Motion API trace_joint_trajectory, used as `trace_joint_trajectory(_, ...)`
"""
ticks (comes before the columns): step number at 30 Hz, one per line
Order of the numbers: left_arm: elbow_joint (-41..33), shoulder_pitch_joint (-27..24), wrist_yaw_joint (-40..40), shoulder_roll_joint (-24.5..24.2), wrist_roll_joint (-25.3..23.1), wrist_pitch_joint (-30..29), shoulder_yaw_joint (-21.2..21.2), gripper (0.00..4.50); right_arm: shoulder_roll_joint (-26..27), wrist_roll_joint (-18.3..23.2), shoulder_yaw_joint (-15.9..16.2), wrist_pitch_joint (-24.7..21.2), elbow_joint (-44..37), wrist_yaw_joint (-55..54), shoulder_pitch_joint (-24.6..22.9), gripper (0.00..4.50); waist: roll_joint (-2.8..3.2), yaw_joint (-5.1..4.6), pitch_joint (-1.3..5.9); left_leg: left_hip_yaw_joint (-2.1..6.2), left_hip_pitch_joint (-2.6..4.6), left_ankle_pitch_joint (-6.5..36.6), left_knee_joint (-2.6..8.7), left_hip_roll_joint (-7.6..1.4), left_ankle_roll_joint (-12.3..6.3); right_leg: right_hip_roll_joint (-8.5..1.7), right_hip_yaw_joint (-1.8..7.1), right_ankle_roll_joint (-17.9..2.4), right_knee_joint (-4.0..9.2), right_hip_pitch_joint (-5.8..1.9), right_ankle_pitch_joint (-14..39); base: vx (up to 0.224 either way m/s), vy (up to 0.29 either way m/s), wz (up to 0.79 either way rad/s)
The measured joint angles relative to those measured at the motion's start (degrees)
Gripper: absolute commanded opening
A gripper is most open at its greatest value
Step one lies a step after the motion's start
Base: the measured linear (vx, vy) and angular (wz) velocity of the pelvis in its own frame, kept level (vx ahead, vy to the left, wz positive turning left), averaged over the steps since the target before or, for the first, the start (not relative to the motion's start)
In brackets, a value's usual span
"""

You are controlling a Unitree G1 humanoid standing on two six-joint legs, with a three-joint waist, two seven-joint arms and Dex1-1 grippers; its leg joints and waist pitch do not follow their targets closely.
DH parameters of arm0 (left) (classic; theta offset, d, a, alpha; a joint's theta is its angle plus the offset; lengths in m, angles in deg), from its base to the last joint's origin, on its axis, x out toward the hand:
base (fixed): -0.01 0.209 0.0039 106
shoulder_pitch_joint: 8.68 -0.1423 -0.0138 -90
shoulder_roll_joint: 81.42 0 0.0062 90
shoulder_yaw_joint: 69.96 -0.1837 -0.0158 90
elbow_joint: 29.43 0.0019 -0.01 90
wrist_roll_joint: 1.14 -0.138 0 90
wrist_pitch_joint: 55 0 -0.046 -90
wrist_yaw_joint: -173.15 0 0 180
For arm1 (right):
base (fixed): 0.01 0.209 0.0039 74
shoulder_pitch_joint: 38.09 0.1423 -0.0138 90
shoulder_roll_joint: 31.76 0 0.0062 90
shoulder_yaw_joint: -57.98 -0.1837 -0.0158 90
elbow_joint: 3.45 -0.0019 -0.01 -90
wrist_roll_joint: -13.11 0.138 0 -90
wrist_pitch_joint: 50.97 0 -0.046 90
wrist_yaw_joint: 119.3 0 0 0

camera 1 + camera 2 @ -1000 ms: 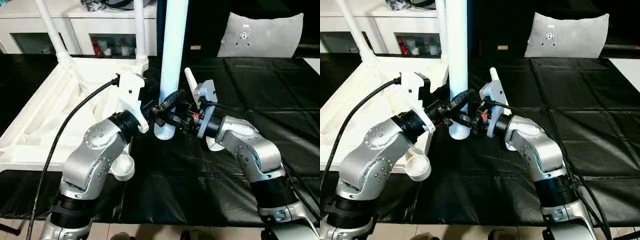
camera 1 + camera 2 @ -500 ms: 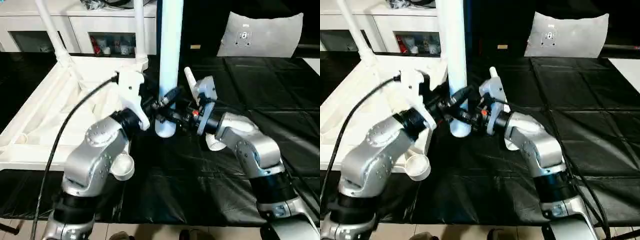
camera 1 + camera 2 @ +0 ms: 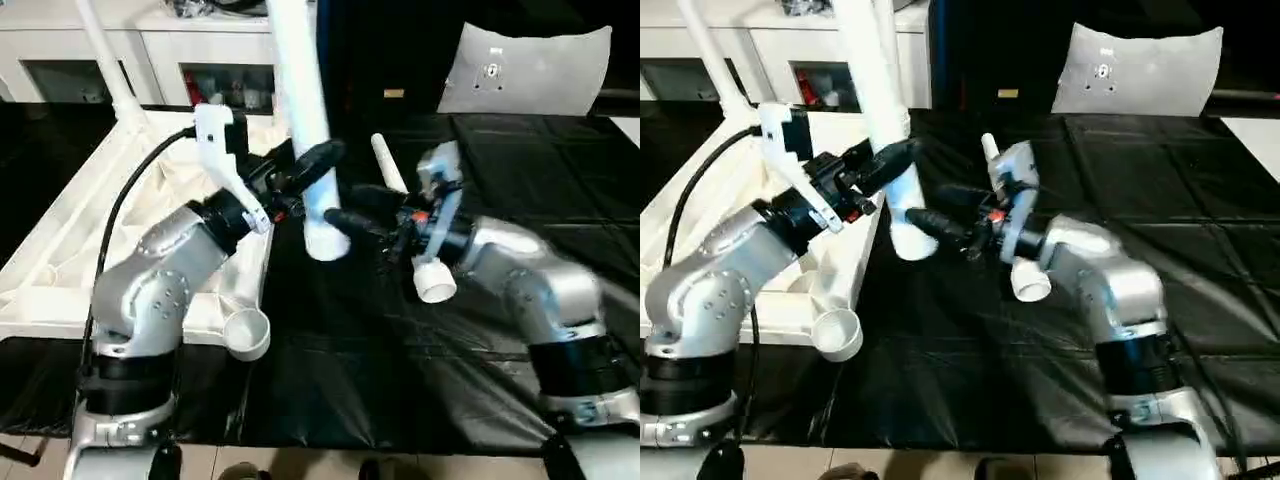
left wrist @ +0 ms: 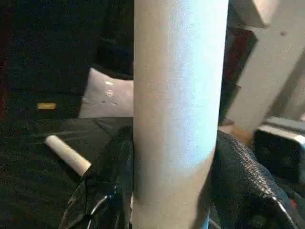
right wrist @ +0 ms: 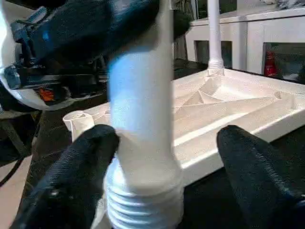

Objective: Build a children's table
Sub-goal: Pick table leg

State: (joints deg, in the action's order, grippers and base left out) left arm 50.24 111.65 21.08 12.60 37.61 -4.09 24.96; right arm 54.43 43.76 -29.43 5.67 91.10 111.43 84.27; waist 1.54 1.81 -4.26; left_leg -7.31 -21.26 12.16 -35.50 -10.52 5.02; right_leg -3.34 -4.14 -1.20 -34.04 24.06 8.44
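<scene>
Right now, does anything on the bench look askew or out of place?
Yes. The leg in the left gripper hangs tilted in the air, its threaded end in no socket. Another leg lies loose on the black mat, away from the upturned tabletop.

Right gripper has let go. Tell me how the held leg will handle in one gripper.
The leg looks stiff and probably light, being hollow plastic. It is long above the left gripper, so it may tilt or swing. Its smooth round surface could slip or turn between the fingers.
</scene>
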Motion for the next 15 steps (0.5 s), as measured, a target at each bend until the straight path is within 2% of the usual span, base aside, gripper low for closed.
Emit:
trace_joint_trajectory(2,-0.01,0.22,1.69,-1.12,0.98,-0.73,0.29,1.91,-0.71,0.98,-0.66,-1.00,-0.01,1.18,0.60,4.42,0.00,-0.07,0.00,-0.01,0.02,0.00,0.00,0.00,0.00,0.00,0.00,0.00,0.00,-0.01,0.00,0.000,0.000,0.00)
trace_joint_trajectory(6,-0.26,0.75,4.40,-1.84,2.44,-1.20,-0.18,1.91,-1.27,3.24,-1.00,-2.94,-0.05,3.77,0.94,4.45,0.00,-0.02,0.00,-0.02,0.03,0.00,0.00,-0.01,0.00,0.00,0.00,0.00,0.00,-0.02,0.00,0.000,0.000,0.00)
trace_joint_trajectory(15,-1.47,1.15,12.65,-5.47,3.26,-1.94,-4.23,1.91,-3.41,2.57,2.67,-2.15,-1.73,9.78,0.95,4.45,0.00,0.00,0.00,-0.04,0.06,0.00,0.00,-0.02,0.00,0.00,0.01,0.00,-0.02,-0.03,0.00,0.000,0.000,0.00)
